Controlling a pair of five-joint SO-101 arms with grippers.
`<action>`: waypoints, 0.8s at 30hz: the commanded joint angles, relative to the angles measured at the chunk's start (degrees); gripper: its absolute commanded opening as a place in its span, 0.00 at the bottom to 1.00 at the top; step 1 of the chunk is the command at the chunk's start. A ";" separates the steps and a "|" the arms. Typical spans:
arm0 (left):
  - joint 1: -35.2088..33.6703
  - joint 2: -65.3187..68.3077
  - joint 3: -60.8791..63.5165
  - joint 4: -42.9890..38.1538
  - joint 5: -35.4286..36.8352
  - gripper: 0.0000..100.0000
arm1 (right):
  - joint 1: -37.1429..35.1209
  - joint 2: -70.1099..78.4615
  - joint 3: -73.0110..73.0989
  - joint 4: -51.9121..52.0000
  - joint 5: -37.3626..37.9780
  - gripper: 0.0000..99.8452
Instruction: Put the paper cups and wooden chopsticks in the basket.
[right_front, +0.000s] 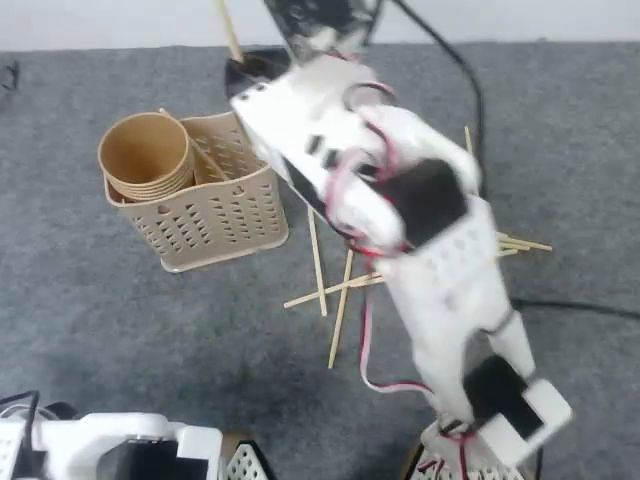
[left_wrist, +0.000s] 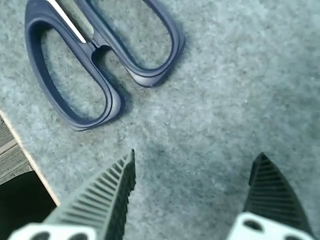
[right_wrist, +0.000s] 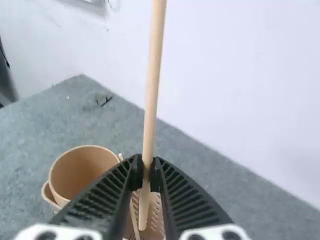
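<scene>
The chopstick-loading step is judged to be in hand. One wooden chopstick (right_wrist: 152, 75) is pinched upright between the pressed-together fingers of the right gripper (right_wrist: 145, 172), which is held over the far side of the basket (right_front: 215, 215). A stack of paper cups (right_front: 145, 150) is already seated in the basket's left end, as seen from the high view. Several loose chopsticks (right_front: 340, 290) lie crossed on the grey mat (right_front: 100, 330) just beside the basket, partly under the arm, so much of the task is judged to remain. The next move is judged to call for the stick's lower end to be brought down inside the basket wall, beside the cups, before the claw is released. The right arm is stretched forward from its base at the near edge, passing over the loose sticks. The left gripper (left_wrist: 195, 165) is spread wide with nothing between its fingers, held low over the mat near a pair of blue-handled scissors (left_wrist: 100, 65).
</scene>
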 joint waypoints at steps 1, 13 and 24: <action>0.53 -1.49 -0.13 -0.79 -0.53 0.35 | -0.66 6.99 -0.44 -4.79 -1.14 0.01; 2.02 -1.93 1.54 -2.64 -0.62 0.35 | 4.44 13.23 14.86 -18.77 0.79 0.01; 1.93 -1.93 1.54 -2.64 -0.62 0.35 | -0.57 6.20 30.59 -25.98 3.52 0.01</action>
